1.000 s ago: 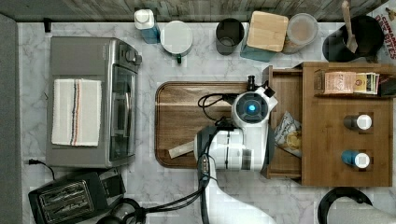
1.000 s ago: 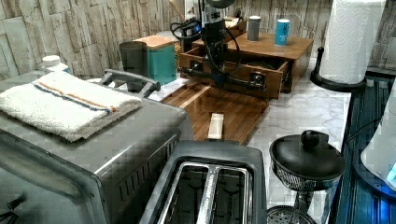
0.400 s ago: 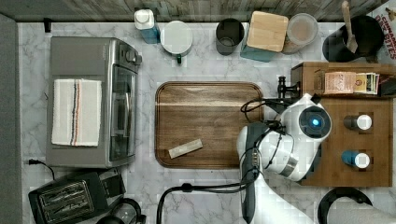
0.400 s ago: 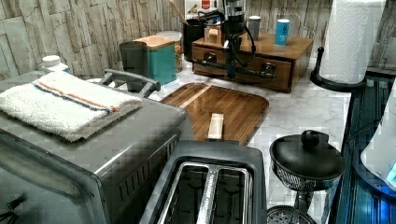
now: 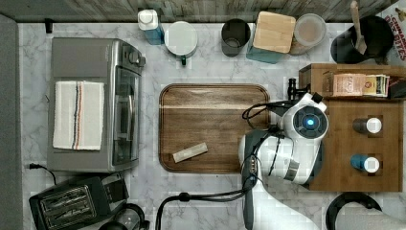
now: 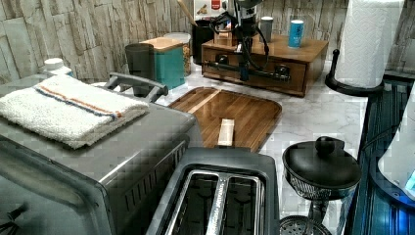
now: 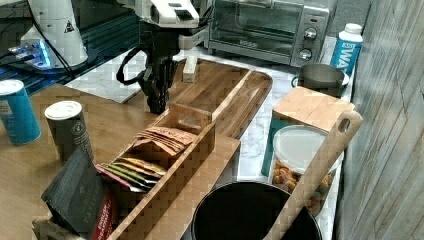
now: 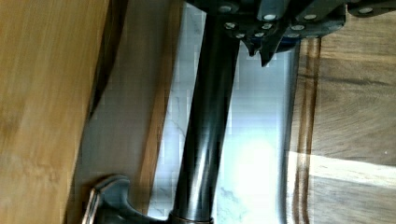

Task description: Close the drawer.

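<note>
The drawer (image 6: 262, 82) sits pushed into the wooden cabinet (image 6: 298, 51), its front about flush with the cabinet's face in the left view. Its long black bar handle (image 6: 254, 74) runs across the front and crosses the wrist view (image 8: 205, 130) as a dark rod. My gripper (image 6: 243, 74) hangs straight down at the handle's tray side, fingertips (image 8: 262, 52) drawn together beside the bar, holding nothing. In the right view the gripper (image 7: 156, 102) points down just past the cabinet's edge. From above, the arm's wrist (image 5: 309, 122) covers the drawer front.
A wooden serving tray (image 5: 213, 103) with a small wooden block (image 5: 190, 152) lies in front of the cabinet. Two bottles (image 5: 366, 125) and a box of tea packets (image 5: 356, 85) stand on the cabinet top. Toaster oven (image 5: 93, 103), toaster (image 5: 67, 206), paper towel roll (image 6: 367, 44).
The drawer stood pulled out over the tray side one second ago and has slid into the cabinet. The arm moved with it toward the top view's right.
</note>
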`<state>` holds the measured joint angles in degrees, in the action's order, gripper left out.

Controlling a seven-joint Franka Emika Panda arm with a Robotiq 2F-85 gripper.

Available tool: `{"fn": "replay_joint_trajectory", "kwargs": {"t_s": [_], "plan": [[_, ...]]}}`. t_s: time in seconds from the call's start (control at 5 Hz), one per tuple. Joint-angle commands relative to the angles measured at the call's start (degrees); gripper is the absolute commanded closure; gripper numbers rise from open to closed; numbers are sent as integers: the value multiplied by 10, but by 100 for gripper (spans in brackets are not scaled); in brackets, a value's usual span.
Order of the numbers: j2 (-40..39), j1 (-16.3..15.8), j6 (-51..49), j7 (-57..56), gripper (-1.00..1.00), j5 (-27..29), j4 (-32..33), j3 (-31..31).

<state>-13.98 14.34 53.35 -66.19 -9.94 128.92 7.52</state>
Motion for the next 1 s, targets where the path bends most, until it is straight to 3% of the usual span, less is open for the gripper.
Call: {"fn": "replay_joint_trajectory", "kwargs": {"t_s": [0.2,1.0], "plan": [[-44,66,112,9,100,-5,-106,73],[-44,68,112,9,100,-6,-106,72]]}}
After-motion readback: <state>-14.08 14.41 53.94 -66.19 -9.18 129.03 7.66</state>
